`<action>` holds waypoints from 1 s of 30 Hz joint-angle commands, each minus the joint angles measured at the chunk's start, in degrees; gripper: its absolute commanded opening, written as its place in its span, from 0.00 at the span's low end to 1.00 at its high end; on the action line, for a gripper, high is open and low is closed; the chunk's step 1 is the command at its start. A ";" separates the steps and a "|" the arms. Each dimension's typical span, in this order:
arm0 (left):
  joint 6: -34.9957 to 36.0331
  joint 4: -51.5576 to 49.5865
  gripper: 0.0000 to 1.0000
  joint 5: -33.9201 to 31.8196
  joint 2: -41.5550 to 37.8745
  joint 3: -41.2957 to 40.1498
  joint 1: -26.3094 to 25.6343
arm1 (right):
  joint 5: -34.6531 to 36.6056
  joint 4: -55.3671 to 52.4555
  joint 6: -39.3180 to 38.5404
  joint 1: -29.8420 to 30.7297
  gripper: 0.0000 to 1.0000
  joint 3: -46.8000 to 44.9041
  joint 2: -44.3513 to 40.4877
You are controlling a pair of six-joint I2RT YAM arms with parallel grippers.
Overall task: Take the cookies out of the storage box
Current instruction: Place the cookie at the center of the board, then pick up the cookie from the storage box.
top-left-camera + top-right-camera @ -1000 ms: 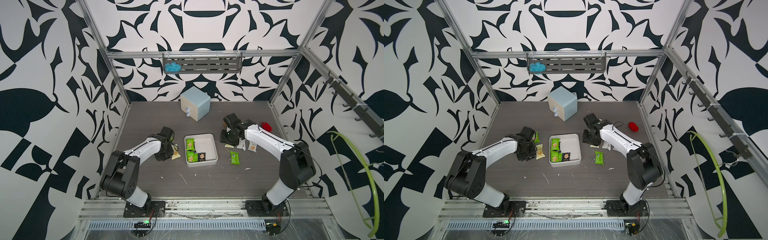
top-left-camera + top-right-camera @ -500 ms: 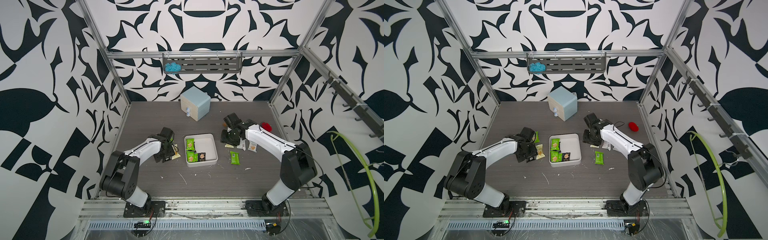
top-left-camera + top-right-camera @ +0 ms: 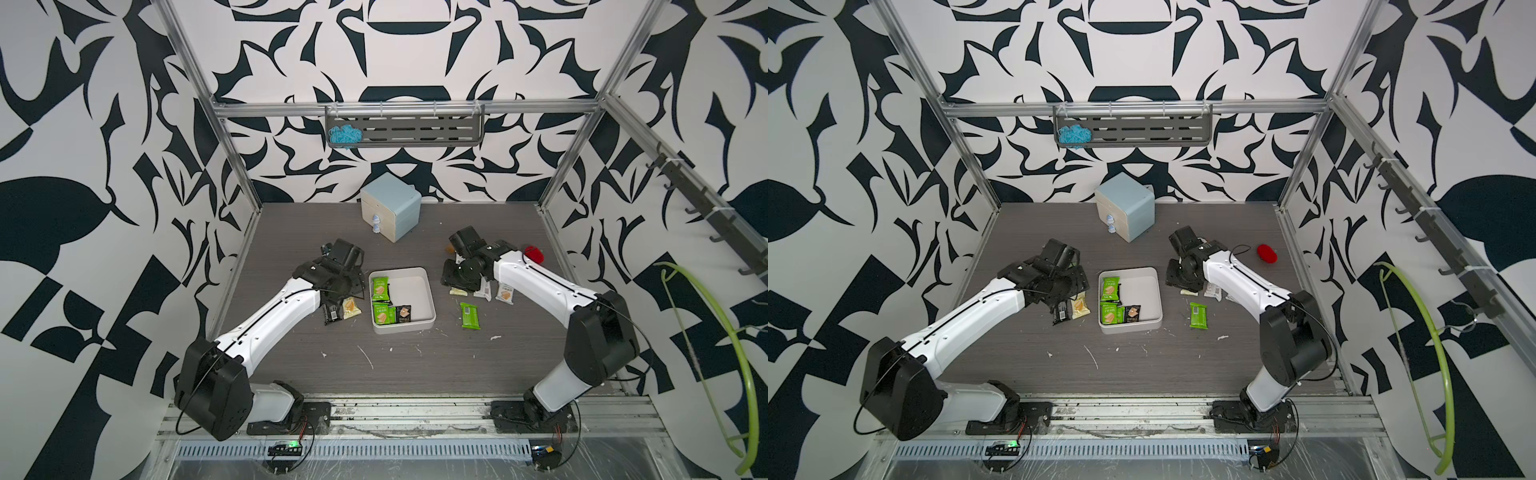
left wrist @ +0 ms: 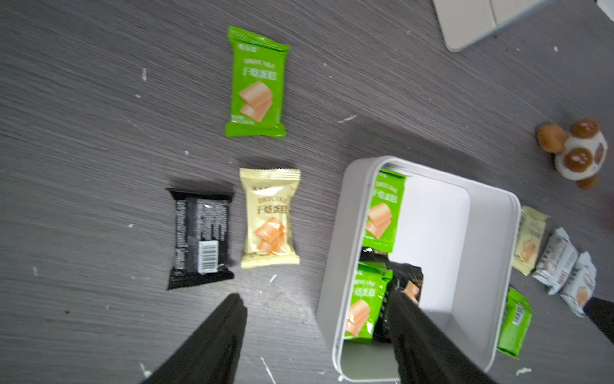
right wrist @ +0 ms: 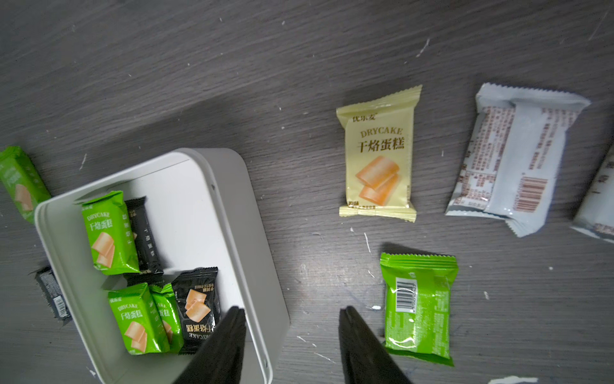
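Green cookie (image 4: 362,299), seemingly below left tool (image 4: 318,297)

Open tabletop (image 3: 399,255) between storage box (image 3: 411,291), cabinet (image 3: 395,205)

— What sort of place do you have here?
— You're running a lab test cell: metal frame (image 3: 270,110), black-and-white patterned walls (image 3: 395,50), a left arm (image 3: 270,316) and a right arm (image 3: 540,282) bolted to a rail (image 3: 415,411).
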 commanded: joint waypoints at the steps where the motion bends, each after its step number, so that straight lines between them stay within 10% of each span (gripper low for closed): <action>1: -4.30 -1.54 0.75 -1.44 3.50 2.62 -4.93 | -0.01 0.68 -1.03 0.03 0.51 -1.65 -2.95; 15: -8.54 -0.93 0.73 4.36 19.94 11.39 -17.51 | -2.55 0.11 -4.14 -4.66 0.50 -5.85 -4.94; 30: -7.32 0.26 0.62 10.09 32.26 17.27 -18.87 | -2.95 -2.66 -8.02 -8.94 0.40 -6.03 -2.40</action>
